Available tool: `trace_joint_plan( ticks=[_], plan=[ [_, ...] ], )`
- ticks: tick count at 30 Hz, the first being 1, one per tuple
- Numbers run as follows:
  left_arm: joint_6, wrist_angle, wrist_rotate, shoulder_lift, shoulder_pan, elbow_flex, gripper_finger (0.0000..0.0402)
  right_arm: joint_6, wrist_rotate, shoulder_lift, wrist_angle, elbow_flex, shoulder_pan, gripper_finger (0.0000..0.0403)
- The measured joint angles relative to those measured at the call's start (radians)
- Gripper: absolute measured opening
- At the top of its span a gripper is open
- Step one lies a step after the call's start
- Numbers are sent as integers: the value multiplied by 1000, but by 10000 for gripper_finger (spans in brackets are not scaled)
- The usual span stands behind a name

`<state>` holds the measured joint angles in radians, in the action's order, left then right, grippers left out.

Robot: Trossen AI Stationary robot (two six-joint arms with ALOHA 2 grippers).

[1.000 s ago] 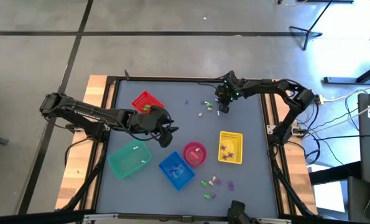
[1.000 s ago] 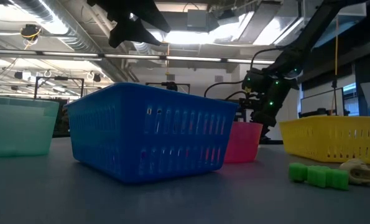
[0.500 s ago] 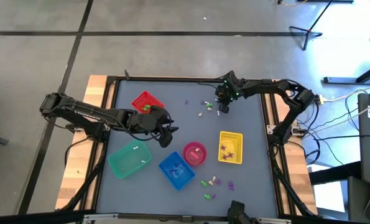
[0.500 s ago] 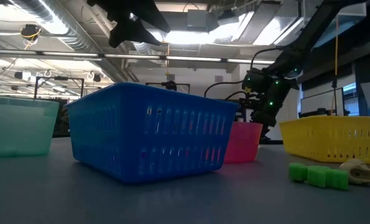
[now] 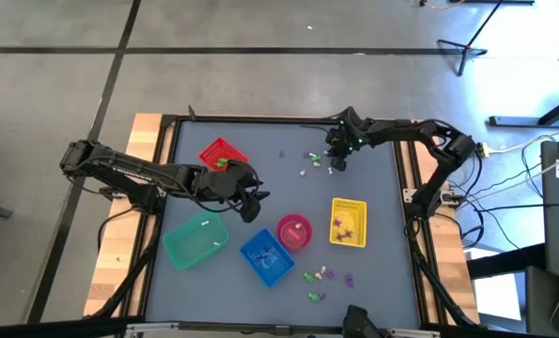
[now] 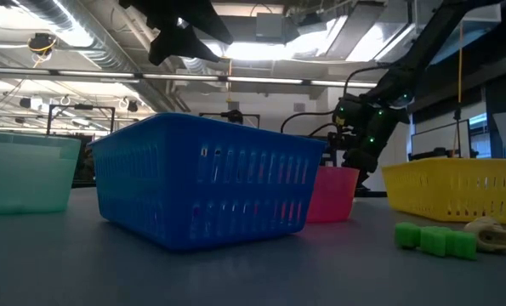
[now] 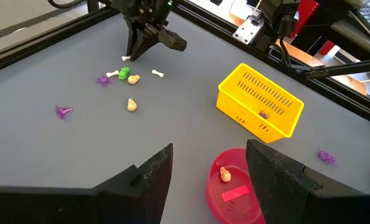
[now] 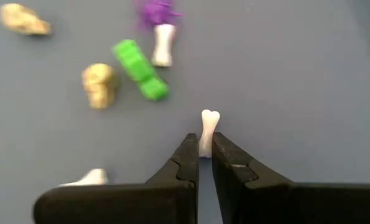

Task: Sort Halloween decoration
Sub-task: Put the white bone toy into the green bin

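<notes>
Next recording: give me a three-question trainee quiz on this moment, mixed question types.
1. True or false: the right end effector is shut on a white bone.
2. What colour is the basket nearest the pink bowl on the right arm's side: A red, B yellow, C teal?
3. Fill in: the left end effector hangs open beside the ____ basket.

Key: 1 true; 2 B; 3 red.

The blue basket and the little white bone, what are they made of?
The blue basket looks like moulded plastic: slotted walls, light showing through, slightly glossy. The little white bone, pinched by the right gripper, seems hard, smooth plastic too, though that's a guess.
</notes>
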<state>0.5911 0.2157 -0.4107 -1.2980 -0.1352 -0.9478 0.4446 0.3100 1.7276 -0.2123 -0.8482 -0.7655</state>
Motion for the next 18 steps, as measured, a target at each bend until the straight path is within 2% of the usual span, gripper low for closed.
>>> trace_joint_plan(
  ticks=[11, 18],
  plan=[
    [1, 0, 0, 0, 0, 0, 188, -2, 0, -4, -1, 0, 0, 26],
    [0, 0, 0, 0, 0, 0, 188, -37, 73, -5, -1, -2, 0, 26]
  ],
)
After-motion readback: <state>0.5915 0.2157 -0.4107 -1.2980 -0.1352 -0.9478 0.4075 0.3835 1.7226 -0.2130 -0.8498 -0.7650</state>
